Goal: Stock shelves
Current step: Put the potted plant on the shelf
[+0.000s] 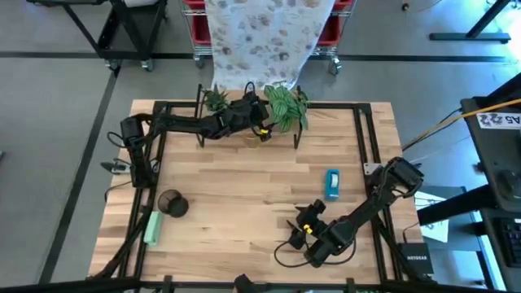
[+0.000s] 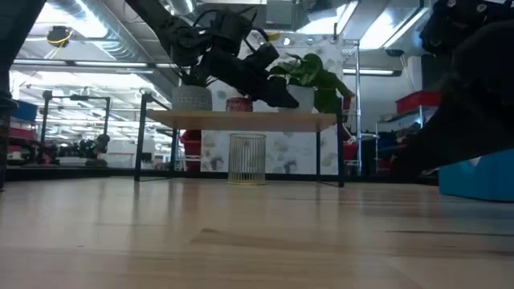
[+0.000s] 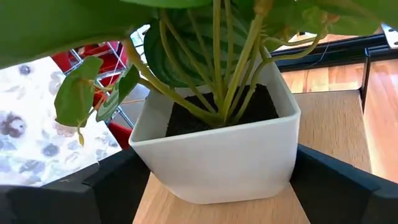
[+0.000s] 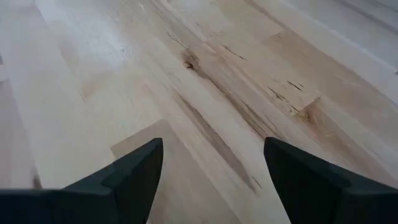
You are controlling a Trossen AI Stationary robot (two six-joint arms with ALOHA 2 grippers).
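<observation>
Partly stocked: I see my left gripper (image 1: pixel 267 122) clamped around the white potted plant (image 3: pixel 217 149) on the shelves (image 2: pixel 241 120) at 12 o'clock. Right gripper (image 1: pixel 299 232), jaws apart, idles at 5. Blue box (image 1: pixel 332 184), dark cup (image 1: pixel 172 203), green item (image 1: pixel 152 227) remain on the table.

From my seat, the shelves (image 1: pixel 326 124) stand at the table's (image 1: pixel 244 195) twelve o'clock edge. On their top plank a potted plant (image 1: pixel 286 106) sits toward three o'clock, another plant (image 1: pixel 216 101) toward nine. My left pincer (image 1: pixel 262 128) is at the potted plant's pot (image 3: pixel 217 149), a finger on either side. A box (image 1: pixel 332 184) lies toward three o'clock, a cup (image 1: pixel 172 203) toward eight. My right pincer (image 1: pixel 298 234) rests at five o'clock, fingers spread.
</observation>
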